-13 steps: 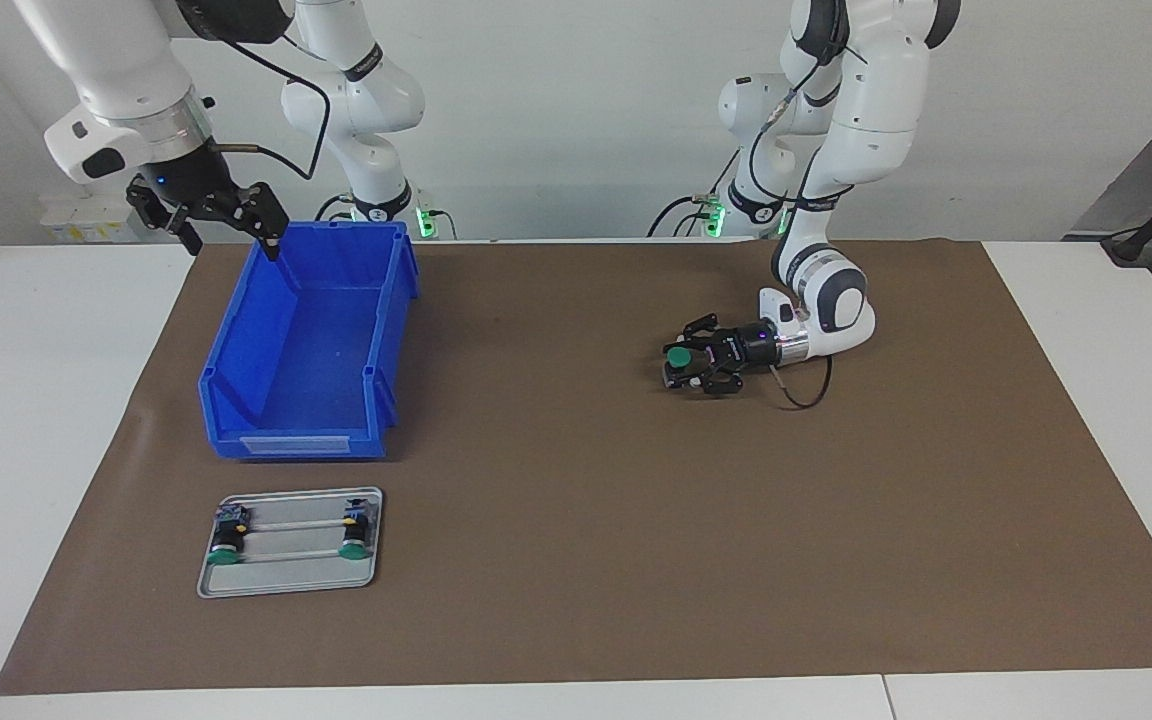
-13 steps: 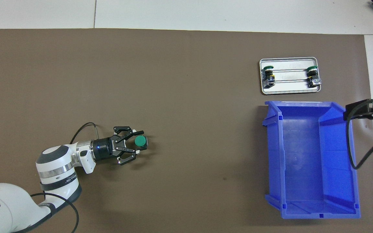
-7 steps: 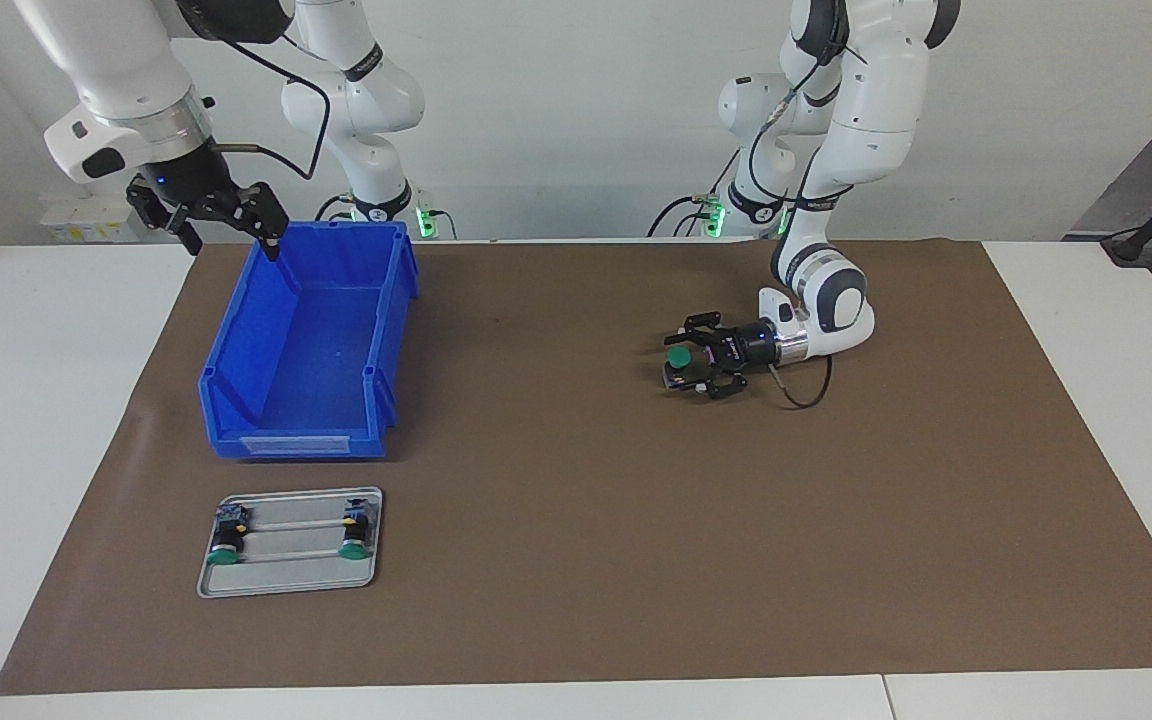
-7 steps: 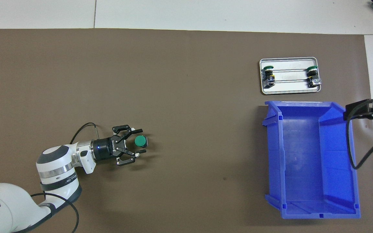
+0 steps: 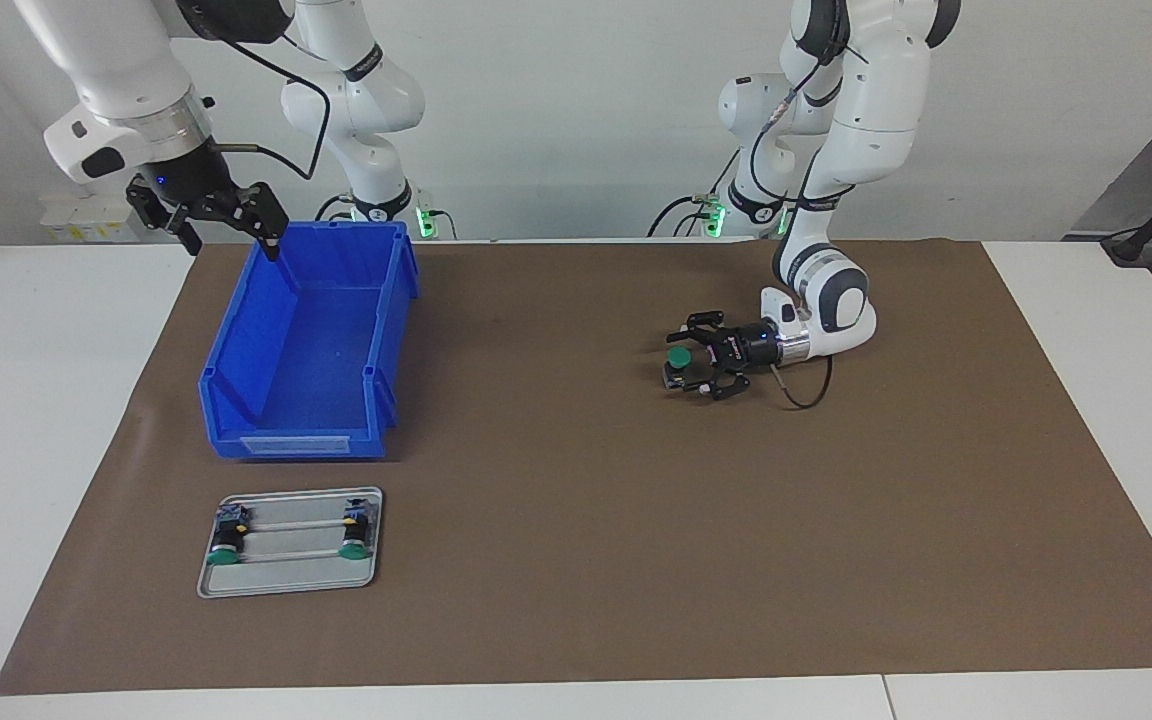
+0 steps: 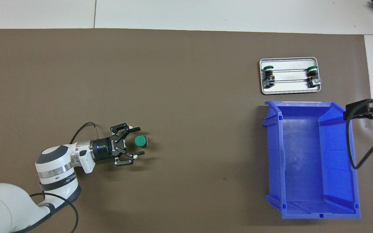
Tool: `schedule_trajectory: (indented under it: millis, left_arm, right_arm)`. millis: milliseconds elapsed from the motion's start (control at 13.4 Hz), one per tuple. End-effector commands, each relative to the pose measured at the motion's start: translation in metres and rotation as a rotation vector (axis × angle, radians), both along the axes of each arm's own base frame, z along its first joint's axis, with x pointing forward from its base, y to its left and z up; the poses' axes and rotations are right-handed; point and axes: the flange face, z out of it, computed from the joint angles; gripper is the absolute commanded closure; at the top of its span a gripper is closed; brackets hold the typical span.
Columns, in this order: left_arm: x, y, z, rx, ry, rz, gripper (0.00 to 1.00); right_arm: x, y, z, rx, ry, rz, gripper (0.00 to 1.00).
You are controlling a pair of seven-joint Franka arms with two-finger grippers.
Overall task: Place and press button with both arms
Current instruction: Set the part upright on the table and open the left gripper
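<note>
One button point(image 5: 677, 357) point(image 6: 140, 141) stands on the brown mat with its green cap up, toward the left arm's end of the table. My left gripper point(image 5: 682, 364) point(image 6: 137, 141) lies low over the mat, open, its fingertips either side of the button and apart from it. My right gripper point(image 5: 233, 243) point(image 6: 365, 110) is open and empty, held in the air over the rim of the blue bin point(image 5: 281, 443) point(image 6: 273, 155) at the right arm's end. That arm waits.
A small metal tray point(image 5: 288, 585) point(image 6: 289, 91) lies farther from the robots than the bin. It holds two more green-capped buttons point(image 5: 224, 546) point(image 6: 268, 73), point(image 5: 355, 538) point(image 6: 312, 74) lying on their sides. The bin holds nothing.
My left gripper has opened wider and drawn back a little toward its own arm, leaving the button standing on the mat. The right arm has not moved.
</note>
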Motion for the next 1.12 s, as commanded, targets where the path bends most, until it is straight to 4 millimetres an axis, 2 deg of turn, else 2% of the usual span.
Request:
schedule_trajectory:
  millis: [0,299,524,748,823,972,1047]
  left_arm:
    - [0.009,0.031,0.016,0.002,0.033,-0.045,0.02]
    - [0.031,0.065,0.035,-0.011,0.081,-0.093,0.02]
    - [0.075,0.104,0.078,0.059,0.16,-0.17,0.02]
    - [0.115,0.121,0.136,0.141,0.277,-0.203,0.02]
    - [0.126,0.127,0.161,0.158,0.335,-0.209,0.02]
    - [0.139,0.132,0.222,0.253,0.428,-0.215,0.02]
    - [0.144,0.136,0.262,0.38,0.473,-0.194,0.02]
  right_arm:
    - [-0.006,-0.004,0.0,-0.009,-0.022,-0.011,0.0]
    - [-0.006,-0.004,0.0,-0.009,-0.022,-0.011,0.0]
    - [-0.006,-0.004,0.0,-0.009,-0.022,-0.011,0.0]
    - [-0.006,-0.004,0.0,-0.009,-0.022,-0.011,0.0]
    - [-0.006,-0.004,0.0,-0.009,-0.022,-0.011,0.0]
    - [-0.006,-0.004,0.0,-0.009,-0.022,-0.011,0.0]
    - [-0.006,-0.004,0.0,-0.009,-0.022,-0.011,0.0]
